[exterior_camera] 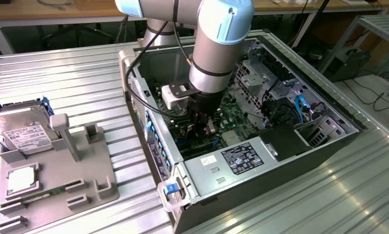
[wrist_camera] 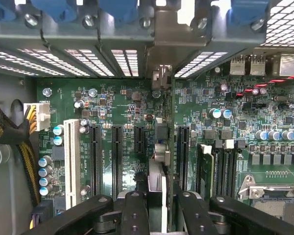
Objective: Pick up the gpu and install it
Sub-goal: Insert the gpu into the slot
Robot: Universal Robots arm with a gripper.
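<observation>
Claw [wrist_camera: 157,205] fingers are being kept narrow around the gpu [wrist_camera: 160,161], which is being held edge-on, standing upright over the motherboard [wrist_camera: 122,112] inside the open computer case [exterior_camera: 350,127]. In the wrist view the card is being seen as a thin vertical strip running from between the black fingers [wrist_camera: 134,210] up to its metal bracket [wrist_camera: 159,78] at the rear slot openings, with the long black expansion slots [wrist_camera: 116,156] lying on either side of it. Whether its edge is already being seated in a slot cannot be judged for certain from this angle.

The card is being judged light, stiff and flat, yet fragile: its components and edge contacts are being exposed to knocks. It is best being gripped across the bare board edges near the middle, as appears here, not by the bracket. In the exterior view the arm [exterior_camera: 214,53] is being reached down into the case, while the hard drive [exterior_camera: 19,127] is being left in the grey fixture [exterior_camera: 84,180] on the counter [exterior_camera: 71,83].
</observation>
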